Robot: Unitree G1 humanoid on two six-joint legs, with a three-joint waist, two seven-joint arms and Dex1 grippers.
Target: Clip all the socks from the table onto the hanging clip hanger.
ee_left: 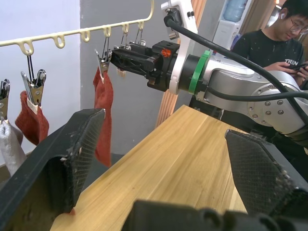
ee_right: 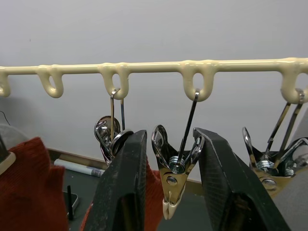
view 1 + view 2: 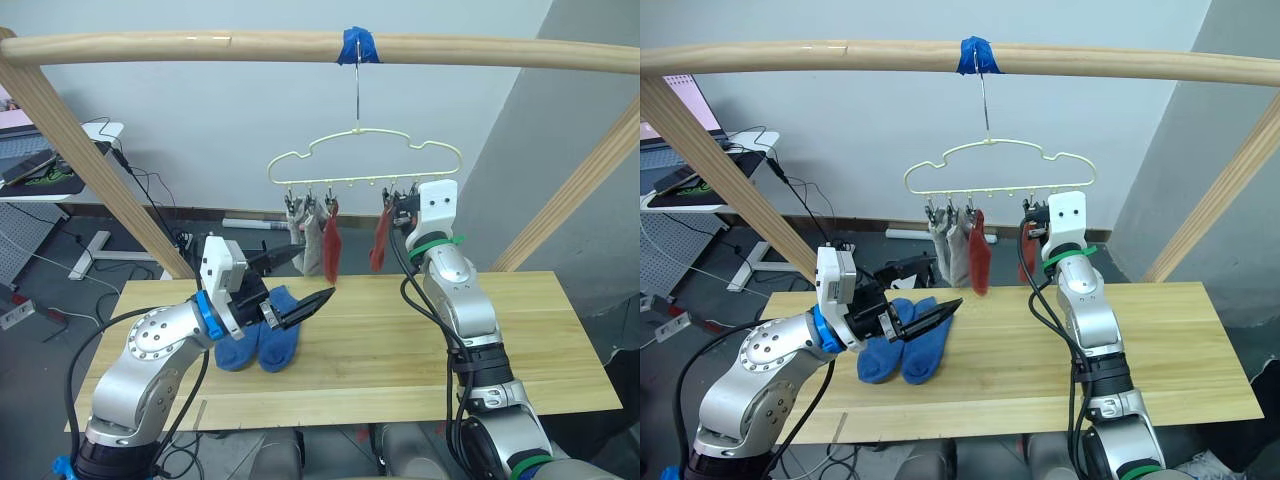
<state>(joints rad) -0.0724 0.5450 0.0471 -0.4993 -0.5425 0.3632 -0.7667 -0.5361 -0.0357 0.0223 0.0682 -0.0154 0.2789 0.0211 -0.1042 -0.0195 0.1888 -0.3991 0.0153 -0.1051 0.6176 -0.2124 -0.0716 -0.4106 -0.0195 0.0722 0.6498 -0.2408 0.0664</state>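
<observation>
The thin pale yellow wire clip hanger with its wavy top hangs by its hook from a blue-taped spot on the round wooden pole, above the far edge of the wide light wooden plank table; four socks are already clipped on it, by my count: two light grey knit socks side by side at the left end, then a rust red knit sock, and a second rust red sock further right, just beside the right hand; two blue knit ankle socks lie flat on the table, side by side and touching, partly hidden by the left arm; so the tally is two grey, two red and two blue, six in all, with four hung and two left to hang, which I judge to be two thirds of the job done; the right hand is raised to the hanger bar with its black fingers apart on either side of a bare metal clip, not pressing it, as far as I can see, and holding no sock; another bare clip hangs just beside it, so two clips look free for the two blue socks; the left hand hovers above the blue socks, fingers spread wide and grasping nothing; a person sits beyond the table's end
</observation>
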